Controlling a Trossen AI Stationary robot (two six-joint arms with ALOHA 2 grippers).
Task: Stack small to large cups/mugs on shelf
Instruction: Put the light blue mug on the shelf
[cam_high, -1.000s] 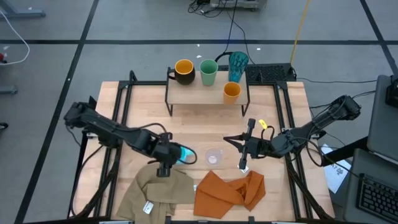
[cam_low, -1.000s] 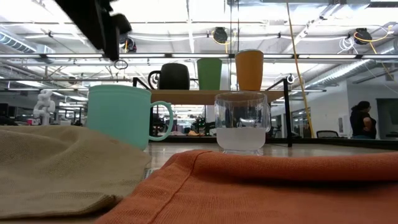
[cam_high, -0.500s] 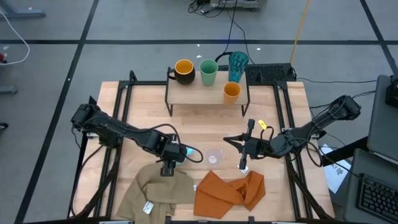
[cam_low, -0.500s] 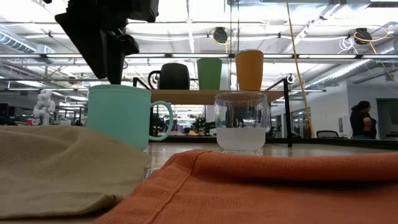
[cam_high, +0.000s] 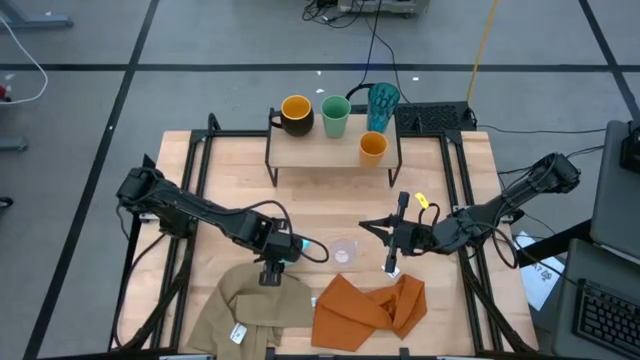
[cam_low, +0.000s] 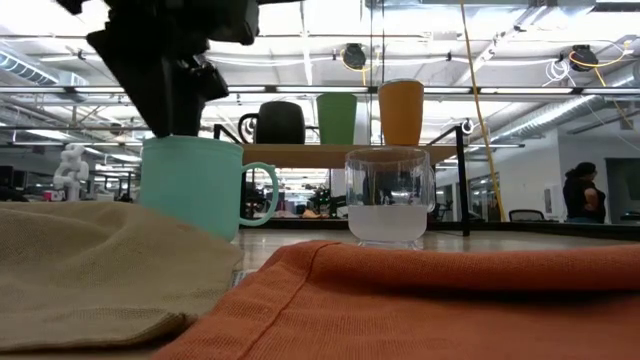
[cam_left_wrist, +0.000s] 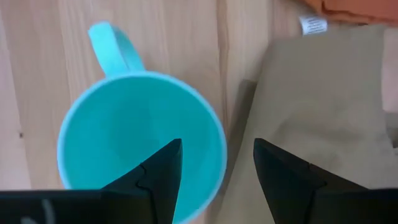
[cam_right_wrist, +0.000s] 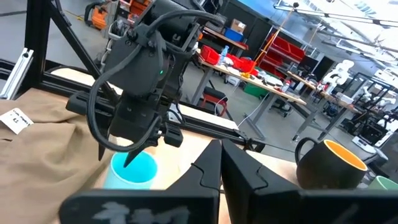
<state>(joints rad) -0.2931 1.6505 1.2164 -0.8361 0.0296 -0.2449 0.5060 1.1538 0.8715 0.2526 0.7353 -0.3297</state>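
Note:
The light blue mug stands upright on the table, handle toward the clear cup. My left gripper points down at its rim, open. One finger is over the mug's hollow, the other outside over the tan cloth, with no touch showing. In the low view the gripper reaches rim level. My right gripper hangs shut and level, right of the clear cup. The black mug, green cup and orange cup stand on the shelf. The teal tumbler is at its far right corner.
A tan cloth lies right beside the mug at the near edge, and an orange cloth lies to its right. Black frame rails run along both table sides. Bare wood lies between the shelf and the cups.
My left gripper has come down and a little toward the table's right, from above the light blue mug to its rim, staying open. The mug has not moved.

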